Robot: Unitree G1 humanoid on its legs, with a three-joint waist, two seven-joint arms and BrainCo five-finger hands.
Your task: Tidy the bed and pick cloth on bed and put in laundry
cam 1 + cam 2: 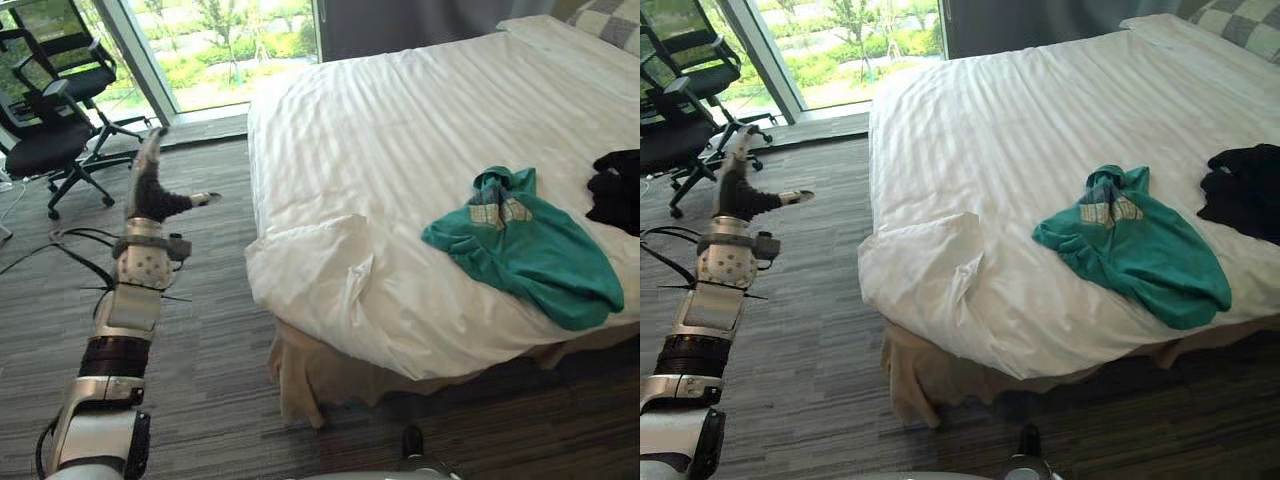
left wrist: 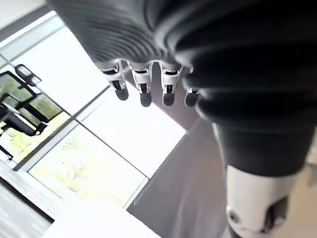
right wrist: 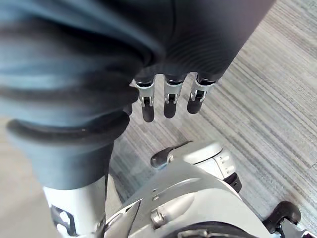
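Carpet floor [image 1: 200,330], window side; bed [image 1: 380,150] with white sheet, near corner rumpled [image 1: 320,260]. Green cloth [image 1: 530,250] lies on bed's near right part, black cloth [image 1: 618,185] just beyond it; neither held. Left hand [image 1: 150,185] raised over floor, well apart from bed, fingers straight, thumb splayed, empty. Right hand [image 3: 169,101] over floor, fingers relaxed, empty. Risks: grab may bunch sheet along with green cloth; black cloth overlooked at edge.

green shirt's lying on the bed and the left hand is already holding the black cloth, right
No: the left hand is empty, raised over the carpet. The black cloth lies on the bed beside the green shirt, as the left eye view shows.
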